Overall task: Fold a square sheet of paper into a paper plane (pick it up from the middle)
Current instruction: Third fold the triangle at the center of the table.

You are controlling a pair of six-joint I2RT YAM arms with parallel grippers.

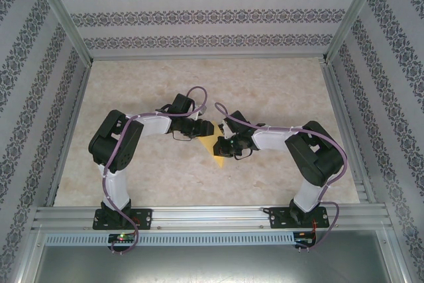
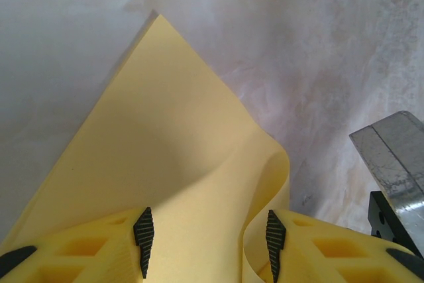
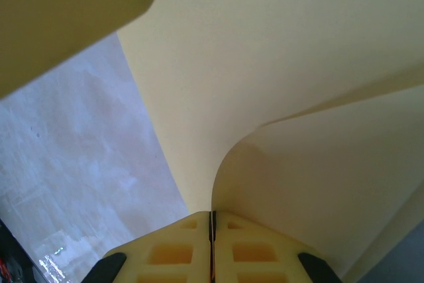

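The square sheet of paper [image 1: 213, 148] is mustard-yellow and lies bent between the two arms on the middle of the table. My right gripper [image 1: 226, 145] is shut on the sheet. In the right wrist view the closed fingertips [image 3: 212, 214] pinch the sheet's edge, and the paper [image 3: 285, 57] curls up and away from them. My left gripper [image 1: 207, 128] meets the sheet from the left. In the left wrist view its jaws [image 2: 209, 217] stand apart, with the sheet [image 2: 165, 130] running loosely between them and one edge curling upward beside the right pad [image 2: 273, 236].
The pale marbled tabletop [image 1: 199, 84] lies below the paper. Aluminium rails [image 1: 212, 215] frame it, and patterned walls close the back and sides. A metal part of the right arm [image 2: 394, 164] shows at the right edge of the left wrist view.
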